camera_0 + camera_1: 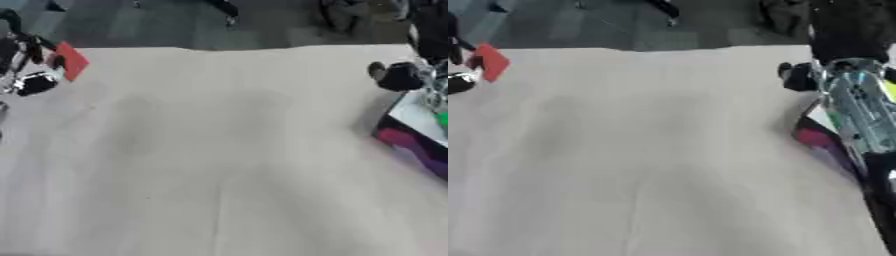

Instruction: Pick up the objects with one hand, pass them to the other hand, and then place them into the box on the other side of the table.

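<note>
A red cube [71,61] hangs tilted over the table's far left corner, and my left hand [31,54] is shut on its left edge. My right hand [399,76] hovers at the far right, just beyond the box [411,144]; it is a dark blur above the box's far end. The box has a purple and black side wall and a pale inside, with something green [443,119] in it. My right arm [857,107], silver and shiny, crosses over the box in the right eye view and hides most of it.
The beige table [219,150] fills the middle and front. Beyond its far edge lie grey floor and dark shapes. The box stands along the table's right edge.
</note>
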Tool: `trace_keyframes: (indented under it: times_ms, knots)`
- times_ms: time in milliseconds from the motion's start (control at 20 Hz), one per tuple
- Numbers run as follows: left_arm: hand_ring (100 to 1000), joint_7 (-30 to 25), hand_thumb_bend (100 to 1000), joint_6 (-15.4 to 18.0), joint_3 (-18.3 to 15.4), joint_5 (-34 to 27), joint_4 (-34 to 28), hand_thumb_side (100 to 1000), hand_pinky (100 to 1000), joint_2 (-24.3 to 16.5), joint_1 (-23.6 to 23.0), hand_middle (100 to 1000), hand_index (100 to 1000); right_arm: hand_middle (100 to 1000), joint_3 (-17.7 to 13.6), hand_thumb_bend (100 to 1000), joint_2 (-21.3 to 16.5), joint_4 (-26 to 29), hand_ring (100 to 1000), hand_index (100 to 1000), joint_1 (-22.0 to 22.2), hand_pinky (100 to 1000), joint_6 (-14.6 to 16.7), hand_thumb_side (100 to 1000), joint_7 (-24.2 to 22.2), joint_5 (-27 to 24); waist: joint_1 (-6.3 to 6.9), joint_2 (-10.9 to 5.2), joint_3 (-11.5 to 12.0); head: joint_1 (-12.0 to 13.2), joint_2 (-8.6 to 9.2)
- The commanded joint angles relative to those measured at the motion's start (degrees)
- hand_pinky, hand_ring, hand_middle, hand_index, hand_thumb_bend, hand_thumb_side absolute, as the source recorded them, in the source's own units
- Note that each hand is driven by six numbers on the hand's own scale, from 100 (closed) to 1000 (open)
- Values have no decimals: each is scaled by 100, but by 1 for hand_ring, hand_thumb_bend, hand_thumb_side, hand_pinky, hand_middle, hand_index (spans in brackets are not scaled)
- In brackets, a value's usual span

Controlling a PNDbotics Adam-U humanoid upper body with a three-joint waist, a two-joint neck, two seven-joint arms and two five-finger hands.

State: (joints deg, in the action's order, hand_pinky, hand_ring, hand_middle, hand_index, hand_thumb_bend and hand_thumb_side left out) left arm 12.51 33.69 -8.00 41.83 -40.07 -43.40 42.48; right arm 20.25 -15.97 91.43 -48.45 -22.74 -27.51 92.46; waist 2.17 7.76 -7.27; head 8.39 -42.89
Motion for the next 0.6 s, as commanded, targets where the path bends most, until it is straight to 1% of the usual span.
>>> trace_keyframes:
  times_ms: [50, 150, 200, 350, 450, 600]
  knots:
    - [382, -914, 100, 123, 115, -1074, -636, 355, 612, -18, -14, 322, 407, 848, 156, 490, 155, -52, 842, 977, -176, 906, 202, 358, -70, -60, -3, -164, 62, -284, -112]
    - [375, -1601, 100, 31, 193, -1870, -1000, 368, 611, 66, -78, 314, 400, 847, 288, 491, 331, -110, 841, 978, -239, 908, 306, 363, -92, -132, -16, -215, 132, -395, -120]
    - [373, -1941, 100, -66, 218, -2272, -1173, 372, 611, 102, -103, 311, 397, 847, 337, 513, 417, -149, 840, 982, -265, 911, 312, 388, -105, -150, -23, -229, 161, -445, -121]
    - [371, -2813, 100, -424, 274, -3267, -1633, 376, 612, 188, -142, 309, 395, 844, 488, 529, 689, -266, 837, 986, -332, 903, 195, 399, -161, -61, -36, -244, 238, -605, -123]
    - [370, -3222, 100, -626, 306, -3702, -1864, 376, 613, 241, -141, 309, 394, 843, 583, 535, 855, -325, 835, 987, -371, 896, 152, 402, -159, -45, -36, -236, 279, -697, -123]
    - [372, -3580, 100, -783, 350, -4030, -2110, 371, 613, 288, -141, 310, 395, 841, 683, 539, 1030, -415, 833, 988, -404, 888, 108, 404, -121, -49, -32, -218, 318, -812, -123]
